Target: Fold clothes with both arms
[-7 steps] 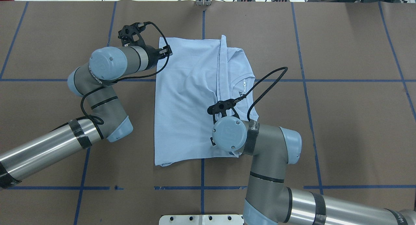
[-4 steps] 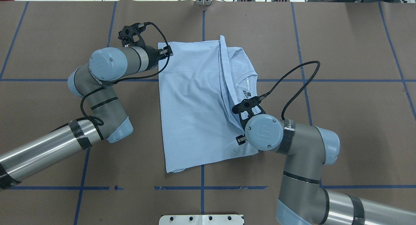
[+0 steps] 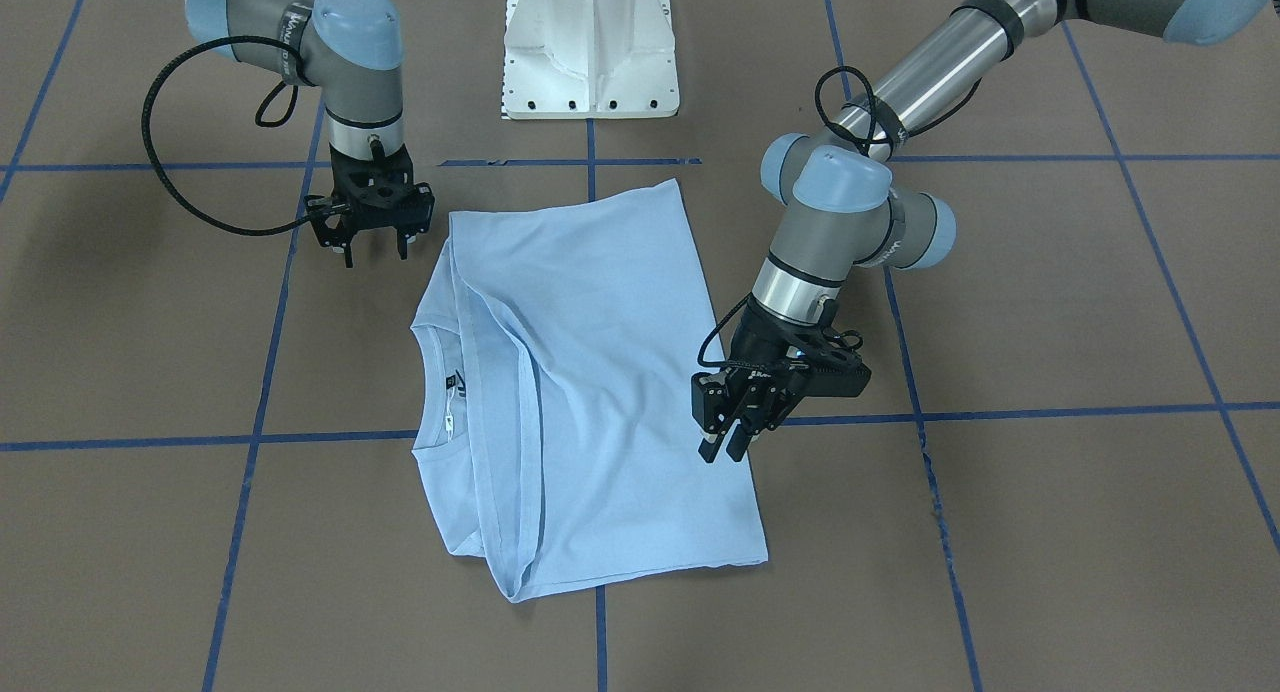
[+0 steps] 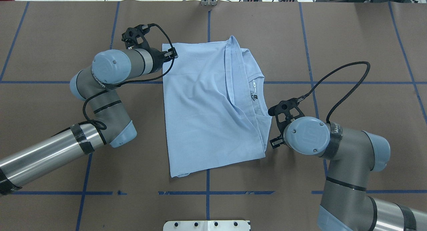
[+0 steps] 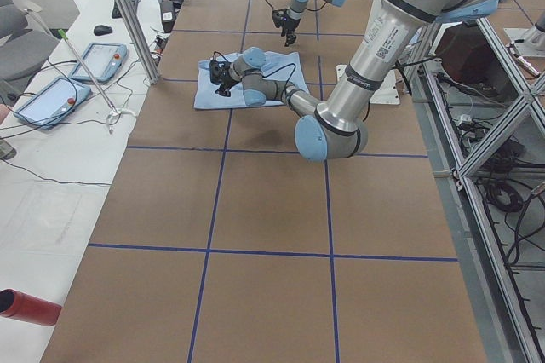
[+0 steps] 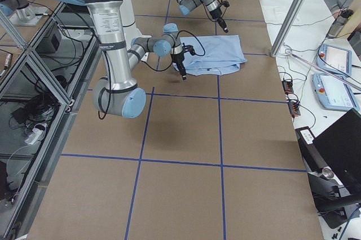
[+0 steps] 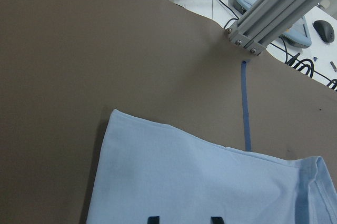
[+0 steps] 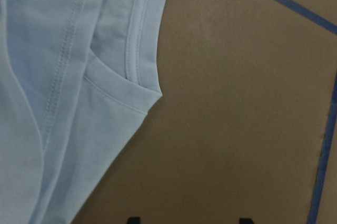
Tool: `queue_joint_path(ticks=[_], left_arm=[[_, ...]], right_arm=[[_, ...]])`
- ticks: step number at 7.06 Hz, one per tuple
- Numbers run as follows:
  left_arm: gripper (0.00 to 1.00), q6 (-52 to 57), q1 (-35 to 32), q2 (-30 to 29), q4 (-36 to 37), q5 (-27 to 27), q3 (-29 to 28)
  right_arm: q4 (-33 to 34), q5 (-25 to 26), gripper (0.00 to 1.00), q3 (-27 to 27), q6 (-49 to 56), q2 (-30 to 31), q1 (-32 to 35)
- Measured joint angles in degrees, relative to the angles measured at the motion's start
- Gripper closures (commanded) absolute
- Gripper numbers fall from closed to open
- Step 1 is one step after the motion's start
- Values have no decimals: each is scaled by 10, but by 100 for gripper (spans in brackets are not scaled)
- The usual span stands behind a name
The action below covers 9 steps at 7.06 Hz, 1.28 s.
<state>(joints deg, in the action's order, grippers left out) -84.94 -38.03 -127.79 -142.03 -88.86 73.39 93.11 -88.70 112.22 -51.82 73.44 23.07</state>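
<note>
jaws apart, left perhaps on t-shirt

Matt cloth t-shirt on matt paper tbl cover.

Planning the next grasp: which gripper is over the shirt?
The left gripper, above the t-shirt's far corner. The right gripper hangs over bare table beside the collar end.

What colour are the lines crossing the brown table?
Blue; the thin grid lines show clearest in the overhead view.
</note>
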Motion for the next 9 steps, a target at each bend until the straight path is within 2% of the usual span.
queue_joint_path(ticks=[1, 3, 6, 9], left_arm=[[57, 0, 1, 2, 0, 0, 7], [57, 0, 3, 15, 1, 0, 26], [57, 0, 6, 21, 1, -1, 31], [57, 0, 8, 22, 1, 0, 32]], right_arm=[[0, -2, 29, -10, -10, -30, 5], [-2, -4, 52, -84, -39, -129, 20], [-63, -9, 70, -169, -46, -178, 51], [-114, -32, 69, -207, -53, -187, 59]])
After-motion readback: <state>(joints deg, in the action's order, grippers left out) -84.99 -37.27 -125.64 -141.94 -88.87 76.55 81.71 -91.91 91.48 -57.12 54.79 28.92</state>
